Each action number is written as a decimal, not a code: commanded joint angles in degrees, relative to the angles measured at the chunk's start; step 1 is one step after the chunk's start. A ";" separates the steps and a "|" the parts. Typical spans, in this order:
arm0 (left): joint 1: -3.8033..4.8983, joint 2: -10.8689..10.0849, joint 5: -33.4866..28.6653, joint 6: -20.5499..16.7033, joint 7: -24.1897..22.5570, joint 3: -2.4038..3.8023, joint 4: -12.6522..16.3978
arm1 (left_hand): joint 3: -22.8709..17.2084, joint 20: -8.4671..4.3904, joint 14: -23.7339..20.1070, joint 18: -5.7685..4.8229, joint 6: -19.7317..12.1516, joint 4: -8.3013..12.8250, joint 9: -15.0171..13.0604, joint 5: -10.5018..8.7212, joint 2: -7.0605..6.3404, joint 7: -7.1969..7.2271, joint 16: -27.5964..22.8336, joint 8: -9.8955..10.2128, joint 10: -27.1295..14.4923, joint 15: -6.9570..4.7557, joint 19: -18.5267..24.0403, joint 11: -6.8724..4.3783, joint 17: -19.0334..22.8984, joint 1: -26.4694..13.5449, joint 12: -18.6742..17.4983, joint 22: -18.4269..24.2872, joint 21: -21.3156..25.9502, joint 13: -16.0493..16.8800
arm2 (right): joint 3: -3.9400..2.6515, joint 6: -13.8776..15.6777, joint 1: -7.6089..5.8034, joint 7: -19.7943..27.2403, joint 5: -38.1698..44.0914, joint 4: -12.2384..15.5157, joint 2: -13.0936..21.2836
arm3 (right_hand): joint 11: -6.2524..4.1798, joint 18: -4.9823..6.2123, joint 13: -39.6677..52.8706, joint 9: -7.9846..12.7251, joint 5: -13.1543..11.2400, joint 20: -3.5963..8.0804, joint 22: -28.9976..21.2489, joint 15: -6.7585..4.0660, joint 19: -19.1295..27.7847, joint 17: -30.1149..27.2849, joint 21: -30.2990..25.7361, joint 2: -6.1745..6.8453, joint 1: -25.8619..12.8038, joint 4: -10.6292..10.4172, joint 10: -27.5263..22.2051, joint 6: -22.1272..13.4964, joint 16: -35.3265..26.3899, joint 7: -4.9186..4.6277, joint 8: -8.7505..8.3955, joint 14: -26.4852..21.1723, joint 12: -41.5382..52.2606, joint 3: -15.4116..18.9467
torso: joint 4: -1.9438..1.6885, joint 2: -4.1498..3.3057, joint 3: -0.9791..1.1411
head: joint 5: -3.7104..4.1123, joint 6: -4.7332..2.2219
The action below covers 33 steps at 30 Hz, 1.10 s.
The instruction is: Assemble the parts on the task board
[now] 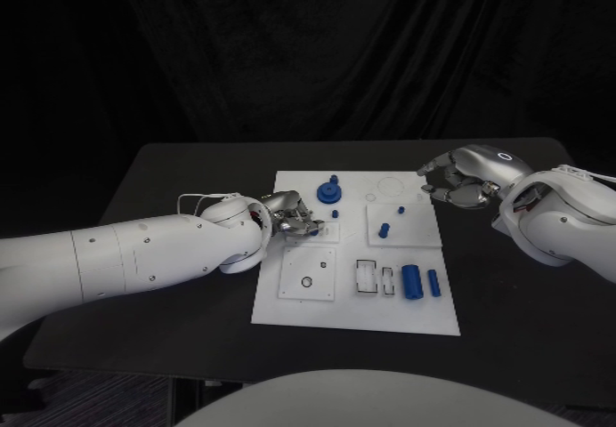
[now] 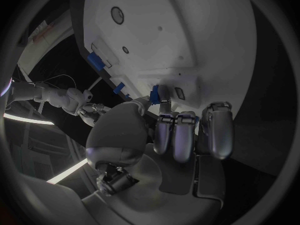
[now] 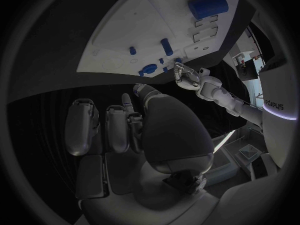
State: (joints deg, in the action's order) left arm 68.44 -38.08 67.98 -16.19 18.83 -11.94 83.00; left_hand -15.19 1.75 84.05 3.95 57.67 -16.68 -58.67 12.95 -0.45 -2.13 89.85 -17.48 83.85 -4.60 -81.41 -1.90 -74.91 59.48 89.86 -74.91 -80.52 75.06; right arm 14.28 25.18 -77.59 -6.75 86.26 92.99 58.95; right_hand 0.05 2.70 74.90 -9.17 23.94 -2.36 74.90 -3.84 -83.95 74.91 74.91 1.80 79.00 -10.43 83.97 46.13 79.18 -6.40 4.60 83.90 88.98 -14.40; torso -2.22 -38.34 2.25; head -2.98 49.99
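The white task board (image 1: 289, 307) lies in the middle of the black table. My left hand (image 1: 290, 218) hovers over the board's left side and pinches a small blue part (image 2: 154, 93) between thumb and finger, just above a square recess (image 1: 324, 236). My right hand (image 1: 457, 184) is at the board's far right corner, its fingers curled in; it holds nothing. On the board stand a blue round knob (image 1: 330, 191), short blue pegs (image 1: 384, 230), a thick blue cylinder (image 1: 411, 280) and a thinner one (image 1: 434, 282).
Empty rectangular slots (image 1: 368, 276) and a square plate with a round hole (image 1: 307, 282) lie on the board's near half. A faint circular outline (image 1: 388, 187) marks the far side. Black tabletop (image 1: 192, 169) surrounds the board, and a dark curtain hangs behind it.
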 commanded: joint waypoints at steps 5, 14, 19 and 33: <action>-0.46 0.00 -0.14 1.42 0.14 -0.23 -0.16 | 0.99 0.14 5.95 -0.23 0.33 -0.05 -0.05 -0.57 0.58 -0.07 0.15 0.68 6.15 0.07 0.08 0.16 -15.09 -1.16 0.14 -1.92 0.37 14.94 | -0.03 -0.65 0.15 -1.20 0.06 -0.01 0.04 | 0.44 0.68 13.54 0.06 0.37 -0.47 10.56 0.43 -0.46 1.36 -0.22 0.24 -0.13 -0.05 4.48 0.52 -0.25 0.01 -0.34 3.11 -0.38 -0.29 | 0.01 -0.01 0.00 | -0.11 0.01; -0.48 0.03 -0.14 0.43 -0.41 -0.23 -0.33 | 4.42 0.17 5.95 -0.24 0.60 -0.18 -1.74 -0.79 3.74 -0.01 0.15 1.16 6.15 0.06 -0.04 0.15 -15.09 -6.09 0.14 -2.24 0.48 14.94 | -0.03 -0.84 0.17 -1.32 0.06 -0.03 0.08 | 0.44 0.69 13.49 0.08 0.46 -0.48 10.54 0.43 -0.44 1.29 -0.28 0.25 -0.15 -0.04 4.43 0.53 -0.31 0.00 -0.35 3.09 -0.42 -0.36 | -0.02 -0.01 0.01 | -0.18 0.01; -0.48 0.09 -0.14 0.04 -1.09 -0.23 -0.43 | 6.57 0.13 5.95 -0.24 -0.65 -0.18 -5.61 -0.87 5.06 0.07 0.15 -0.57 6.15 0.06 -0.11 0.11 -15.09 -7.58 0.14 -2.46 0.59 14.94 | -0.03 -0.93 0.17 -1.38 0.06 -0.02 0.12 | 0.45 0.69 13.52 0.09 0.53 -0.48 10.54 0.43 -0.44 1.33 -0.30 0.23 -0.24 -0.09 4.46 0.54 -0.28 -0.02 -0.36 3.09 -0.40 -0.42 | -0.01 0.00 0.00 | -0.25 0.01; -0.49 0.15 -0.14 0.41 -1.37 -0.22 -0.67 | 9.55 0.04 5.95 -0.25 -1.05 -0.21 -9.74 -0.80 7.31 0.31 0.15 -2.68 6.15 -0.09 -0.19 -0.08 -15.09 -10.36 0.14 -2.75 0.74 14.94 | -0.03 -1.45 0.17 -1.75 0.06 0.05 0.19 | 0.47 0.74 13.37 0.12 0.61 -0.48 10.48 0.44 -0.36 1.12 -0.51 0.17 -0.46 -0.23 4.31 0.56 -0.46 -0.04 -0.37 3.04 -0.54 -0.53 | -0.03 -0.02 0.02 | -0.17 0.01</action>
State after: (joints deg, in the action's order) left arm 68.23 -38.00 67.98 -16.42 17.90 -12.03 82.41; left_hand -5.91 1.76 84.05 3.94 56.90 -16.90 -68.11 12.34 6.88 -1.85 89.85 -19.89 83.85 -4.60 -81.41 -1.90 -74.91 49.53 89.86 -74.91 -80.01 75.06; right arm 14.28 24.27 -77.55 -7.29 86.19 92.94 59.04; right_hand 0.05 2.69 74.91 -9.14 24.19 -2.36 74.95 -3.84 -83.95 74.91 74.69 1.80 79.00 -10.58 83.97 46.26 78.99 -6.53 4.60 83.90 88.74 -14.56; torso -2.24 -38.36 2.25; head -3.16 49.99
